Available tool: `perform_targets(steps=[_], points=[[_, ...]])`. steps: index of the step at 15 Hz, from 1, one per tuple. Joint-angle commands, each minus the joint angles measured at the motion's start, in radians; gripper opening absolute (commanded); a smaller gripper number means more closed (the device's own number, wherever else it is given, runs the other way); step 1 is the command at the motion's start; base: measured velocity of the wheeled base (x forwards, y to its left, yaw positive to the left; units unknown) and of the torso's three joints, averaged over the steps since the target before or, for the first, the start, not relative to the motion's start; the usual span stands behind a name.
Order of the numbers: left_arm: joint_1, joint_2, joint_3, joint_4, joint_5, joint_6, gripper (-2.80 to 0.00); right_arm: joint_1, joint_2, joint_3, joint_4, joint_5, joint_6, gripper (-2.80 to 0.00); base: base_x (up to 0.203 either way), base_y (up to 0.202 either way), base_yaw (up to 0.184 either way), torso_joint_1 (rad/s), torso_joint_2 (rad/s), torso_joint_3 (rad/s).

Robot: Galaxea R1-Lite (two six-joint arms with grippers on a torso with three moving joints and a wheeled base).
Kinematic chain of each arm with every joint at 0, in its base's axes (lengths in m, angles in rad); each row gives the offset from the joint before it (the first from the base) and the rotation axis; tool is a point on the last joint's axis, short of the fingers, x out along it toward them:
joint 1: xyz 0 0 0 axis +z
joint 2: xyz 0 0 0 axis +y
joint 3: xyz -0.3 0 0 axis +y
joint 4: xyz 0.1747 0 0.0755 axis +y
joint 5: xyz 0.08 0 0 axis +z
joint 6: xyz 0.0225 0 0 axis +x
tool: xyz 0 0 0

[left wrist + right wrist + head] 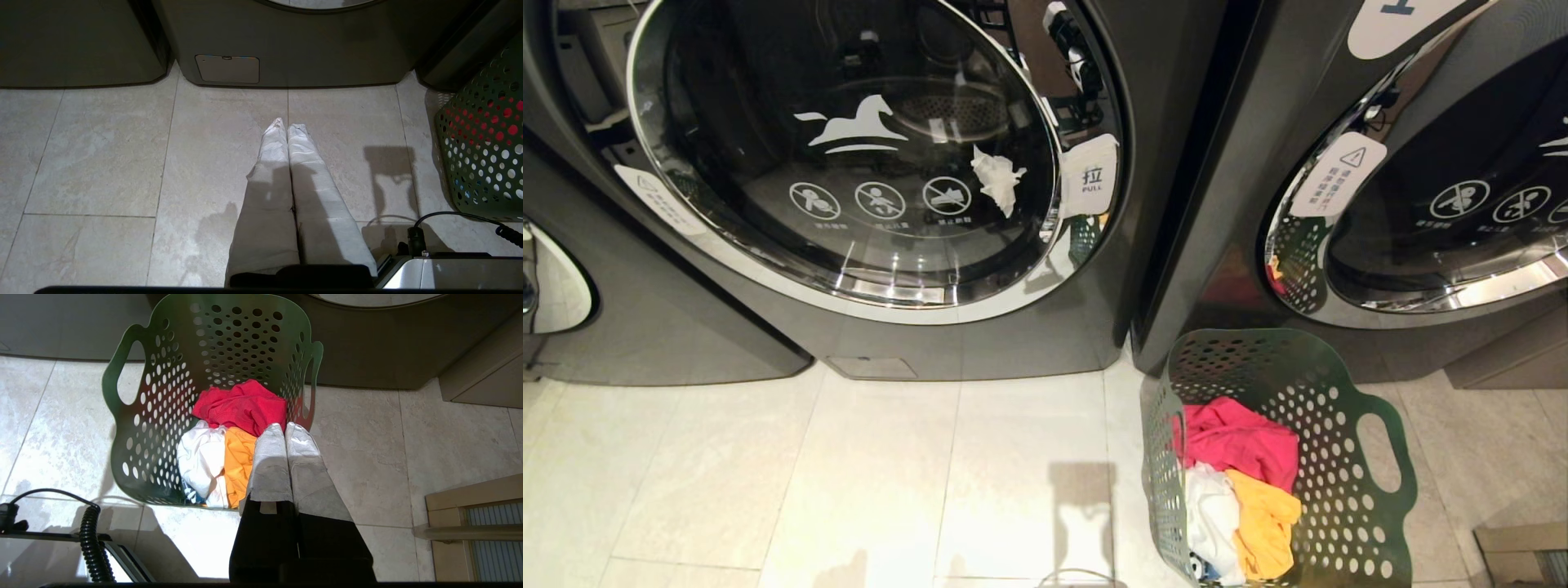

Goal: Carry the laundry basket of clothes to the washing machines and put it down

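Observation:
The dark green laundry basket (1339, 457) stands on the tiled floor right in front of the washing machines (866, 163), between two of them. It also shows in the right wrist view (163, 396) and at the edge of the left wrist view (486, 147). The clothes (1241, 490) lie inside it: pink-red, white and yellow-orange garments (229, 437). My right gripper (284, 426) hangs shut and empty above the basket's near right rim. Well left of the basket, my left gripper (286, 124) is shut and empty over bare floor. Neither arm appears in the head view.
A white scrap of tissue (998, 180) sticks to the left machine's glass door. A second machine (1462, 204) stands at the right. A wooden frame (474, 522) is on the floor right of the basket. Robot base and black cable (449, 245) sit near the left gripper.

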Motion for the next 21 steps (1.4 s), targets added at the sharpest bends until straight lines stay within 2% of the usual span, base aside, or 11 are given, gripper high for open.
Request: perform_targets(steps=[1,21], points=[[0.000,0.001,0.000,0.000,0.000,0.000,-2.80,0.000,0.002,0.000,0.000,0.000,-0.001,-2.80,0.000,0.000,0.000,0.000,0.00,0.000],[0.000,0.001,0.000,0.000,0.000,0.000,-2.80,0.000,0.002,0.000,0.000,0.000,-0.001,-2.80,0.000,0.000,0.000,0.000,0.00,0.000]])
